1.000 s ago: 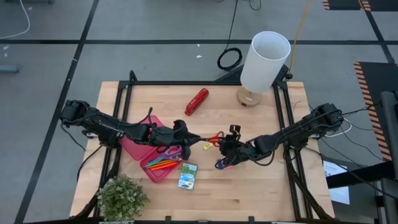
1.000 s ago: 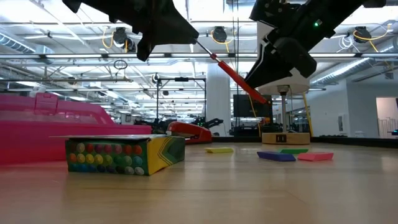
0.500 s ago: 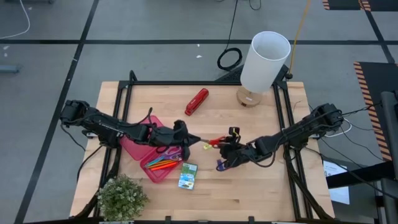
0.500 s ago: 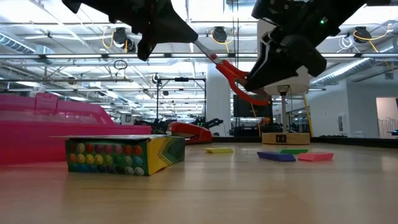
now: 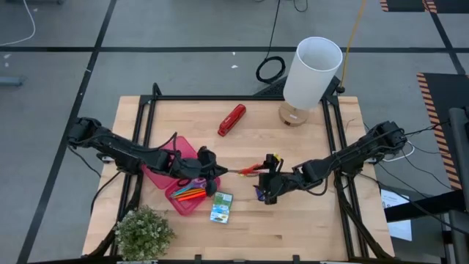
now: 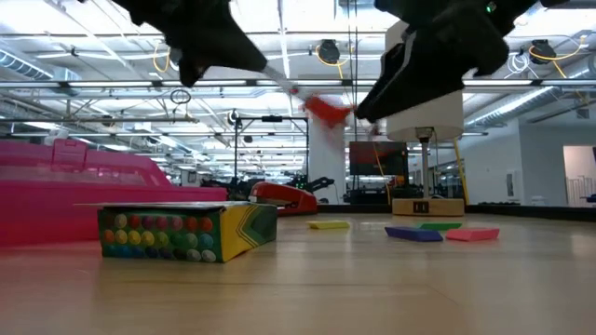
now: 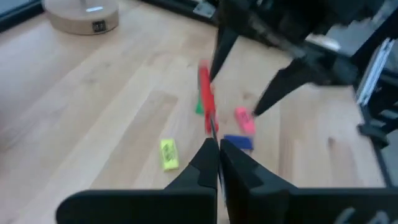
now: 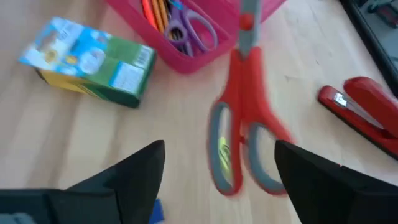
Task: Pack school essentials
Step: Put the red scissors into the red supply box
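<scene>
Grips the red scissors [image 5: 250,169] by the blade end with the left end effector [image 5: 220,173], fingers together on the metal. Carries them in the air above the counter [image 5: 308,147], between the two arms, handles pointing toward the right arm. Seems, by judgement, to be taking them toward the pink case [image 5: 157,176] just beside the left end effector, where orange pens [image 5: 189,195] and purple scissors [image 8: 186,28] already lie.

Expect light, stiff goods here: steel blades, hard plastic loops, nothing fragile. Beware of smooth, narrow metal under the fingers, likely to pivot or slip out, since most of the weight hangs at the handle end. Better to take hold near the pivot screw, or across both handle loops, for a steadier carry. Keep the point away from the case wall when lowering.

Reaches long across the counter with the left arm, wrist almost level. Holds the right end effector [image 5: 268,187] just beside the handles, fingers wide apart and touching nothing as far as can be seen, with the right arm stretched in from the right side. Leaves the crayon box [image 5: 220,207] and the small erasers [image 6: 414,234] lying on the counter, not yet packed.
</scene>
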{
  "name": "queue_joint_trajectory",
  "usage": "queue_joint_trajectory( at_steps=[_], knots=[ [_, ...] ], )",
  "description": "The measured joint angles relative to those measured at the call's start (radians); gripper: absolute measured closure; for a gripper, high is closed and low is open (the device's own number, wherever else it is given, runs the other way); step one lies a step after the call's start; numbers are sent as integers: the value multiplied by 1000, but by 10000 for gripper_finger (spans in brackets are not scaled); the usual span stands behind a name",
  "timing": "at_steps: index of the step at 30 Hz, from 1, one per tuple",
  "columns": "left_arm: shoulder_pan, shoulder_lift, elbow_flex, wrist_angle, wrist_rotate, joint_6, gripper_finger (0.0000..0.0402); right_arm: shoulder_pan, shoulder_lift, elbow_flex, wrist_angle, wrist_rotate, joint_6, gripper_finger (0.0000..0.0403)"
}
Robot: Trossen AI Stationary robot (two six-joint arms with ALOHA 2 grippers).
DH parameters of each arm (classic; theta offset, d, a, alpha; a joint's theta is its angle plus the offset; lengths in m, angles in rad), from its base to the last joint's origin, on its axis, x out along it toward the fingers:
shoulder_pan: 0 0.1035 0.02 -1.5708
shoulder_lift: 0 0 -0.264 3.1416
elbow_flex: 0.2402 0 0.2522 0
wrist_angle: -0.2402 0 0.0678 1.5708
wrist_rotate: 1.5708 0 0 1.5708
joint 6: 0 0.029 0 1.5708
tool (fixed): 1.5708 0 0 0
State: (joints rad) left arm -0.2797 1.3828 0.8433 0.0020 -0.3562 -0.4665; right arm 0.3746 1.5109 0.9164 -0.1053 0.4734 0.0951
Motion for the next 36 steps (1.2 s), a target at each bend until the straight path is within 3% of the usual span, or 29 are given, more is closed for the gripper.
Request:
queue_joint_trajectory(
  at_steps=[12,16,20,28,36],
  knots=[
    [-117,-140,-1,-268,-107,-14,401,6,-40,0,10,-110,39,101],
    [-209,-218,0,-397,-137,57,401,7,-41,1,-4,-165,54,101],
    [-341,-270,0,-521,-237,130,401,9,-41,1,-10,-188,52,101],
    [-556,-288,0,-684,-405,127,401,9,-40,0,-18,-188,58,101],
    [-628,-245,0,-861,-464,9,401,9,-40,0,-18,-188,58,101]
  ],
)
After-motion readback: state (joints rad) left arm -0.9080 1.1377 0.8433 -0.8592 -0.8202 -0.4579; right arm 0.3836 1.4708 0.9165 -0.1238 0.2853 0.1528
